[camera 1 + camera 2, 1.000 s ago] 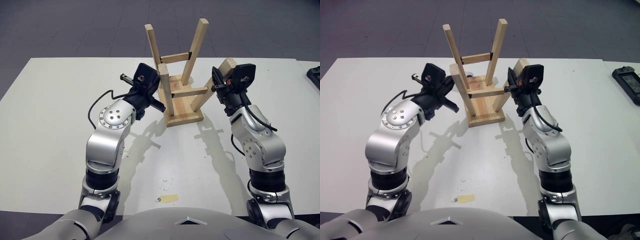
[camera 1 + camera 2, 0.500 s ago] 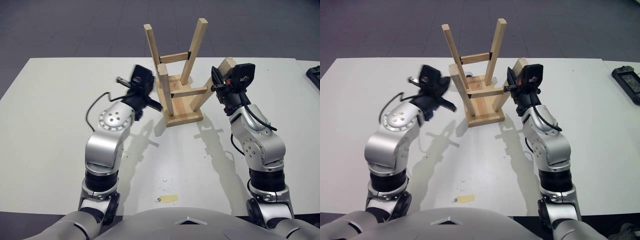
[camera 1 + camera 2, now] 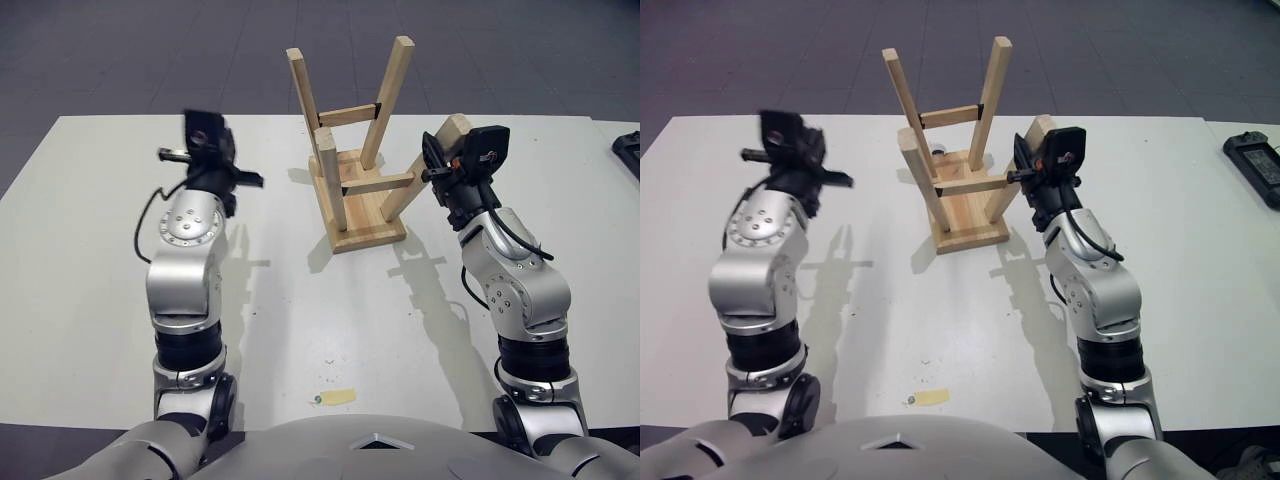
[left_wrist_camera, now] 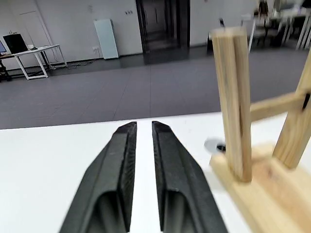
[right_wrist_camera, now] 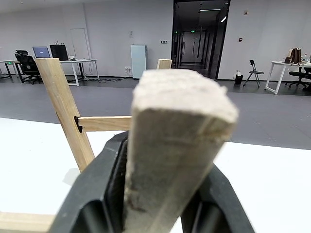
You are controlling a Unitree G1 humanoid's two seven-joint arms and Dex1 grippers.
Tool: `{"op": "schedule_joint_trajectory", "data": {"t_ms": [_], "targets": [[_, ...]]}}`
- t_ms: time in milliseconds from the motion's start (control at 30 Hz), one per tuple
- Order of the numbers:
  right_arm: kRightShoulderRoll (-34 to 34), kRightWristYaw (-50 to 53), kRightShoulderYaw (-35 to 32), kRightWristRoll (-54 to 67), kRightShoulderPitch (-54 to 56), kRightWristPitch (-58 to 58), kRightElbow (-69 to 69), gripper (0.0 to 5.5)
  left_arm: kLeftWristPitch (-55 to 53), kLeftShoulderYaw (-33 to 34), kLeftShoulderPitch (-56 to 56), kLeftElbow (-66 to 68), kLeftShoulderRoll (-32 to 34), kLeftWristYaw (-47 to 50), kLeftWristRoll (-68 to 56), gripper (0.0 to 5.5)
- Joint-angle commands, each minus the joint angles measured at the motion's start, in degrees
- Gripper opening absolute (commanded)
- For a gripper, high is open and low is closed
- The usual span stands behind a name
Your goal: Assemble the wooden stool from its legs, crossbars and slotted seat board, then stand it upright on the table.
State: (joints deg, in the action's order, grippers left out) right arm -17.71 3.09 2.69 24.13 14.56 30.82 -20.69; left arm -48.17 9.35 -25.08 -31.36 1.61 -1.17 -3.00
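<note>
The wooden stool (image 3: 365, 213) stands upside down on the white table (image 3: 100, 260), seat board flat and legs pointing up, with crossbars (image 3: 350, 115) joining them. Its near right leg (image 3: 445, 140) leans outward, and my right gripper (image 3: 437, 170) is shut on that leg's upper end (image 5: 175, 126). My left gripper (image 3: 208, 152) hovers over the table well left of the stool, apart from it. Its fingers (image 4: 127, 145) are shut to a narrow slit with nothing between them, and the stool's nearest leg (image 4: 233, 97) stands off to one side.
A small yellow tag (image 3: 338, 397) lies near the table's front edge. A black device (image 3: 1252, 160) sits at the far right edge. A small round metal piece (image 4: 215, 145) lies on the table behind the stool.
My left gripper has drawn away from the stool's near left leg, swinging left and back over the table. The right arm and the stool have stayed put.
</note>
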Motion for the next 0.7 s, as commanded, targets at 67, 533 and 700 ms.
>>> {"op": "schedule_joint_trajectory", "data": {"t_ms": [67, 533, 700], "targets": [[1.62, -3.20, 4.93, -0.18, -8.72, 9.21, 6.74, 1.17, 2.94, -1.02, -4.11, -7.79, -5.02, -5.85, -13.57, 1.54], [4.20, -5.68, 2.37, -0.79, -8.11, 7.44, 5.71, 2.85, 6.20, -7.90, -1.48, -9.21, -4.29, -7.12, -19.54, 4.12], [4.60, -8.90, 0.29, 0.85, -8.48, 4.30, 3.94, 3.48, 8.24, -7.97, -1.81, -8.91, -4.21, -6.54, -20.05, 4.82]]}}
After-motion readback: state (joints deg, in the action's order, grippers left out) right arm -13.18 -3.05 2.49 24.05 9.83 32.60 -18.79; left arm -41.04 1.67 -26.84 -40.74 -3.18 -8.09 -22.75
